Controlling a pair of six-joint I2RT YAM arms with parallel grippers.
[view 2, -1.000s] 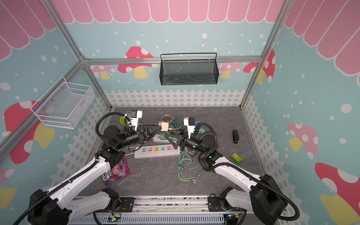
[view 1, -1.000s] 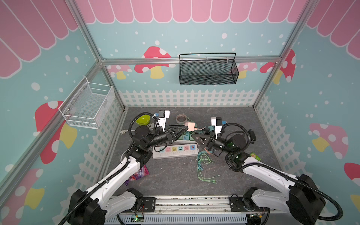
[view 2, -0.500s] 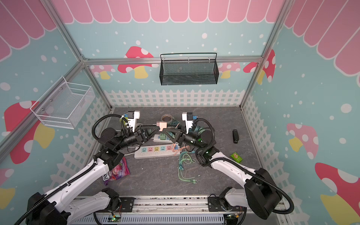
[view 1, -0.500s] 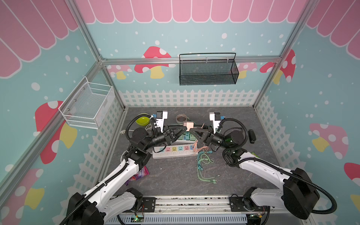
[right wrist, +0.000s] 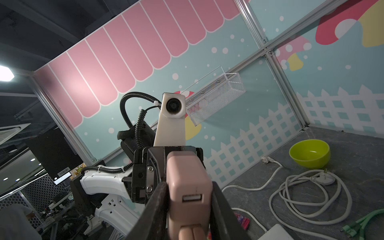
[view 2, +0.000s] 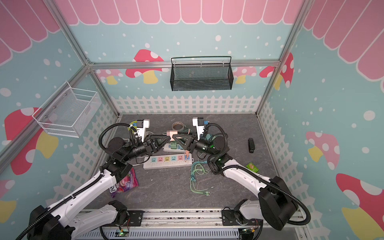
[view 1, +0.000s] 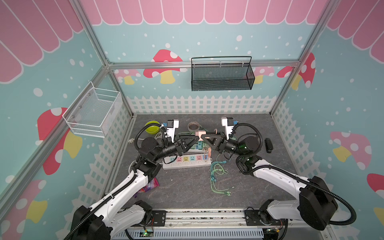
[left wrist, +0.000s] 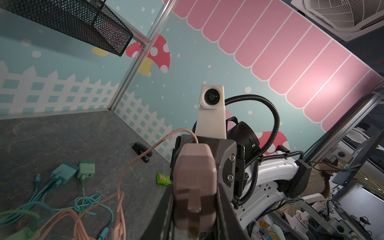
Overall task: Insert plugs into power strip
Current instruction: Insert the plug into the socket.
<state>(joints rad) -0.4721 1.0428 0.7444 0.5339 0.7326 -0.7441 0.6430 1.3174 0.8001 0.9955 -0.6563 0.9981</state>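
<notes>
Up above the power strip [view 1: 187, 165], left gripper [left wrist: 195, 197] and right gripper [right wrist: 189, 197] both clamp the salmon plug [view 1: 200, 133] from opposite sides, sockets lying below.

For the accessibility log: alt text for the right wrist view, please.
The right gripper clamps a salmon pink plug, USB port facing the camera, while the left gripper holds its far end. A green bowl and coiled white cords lie on the grey table.
</notes>
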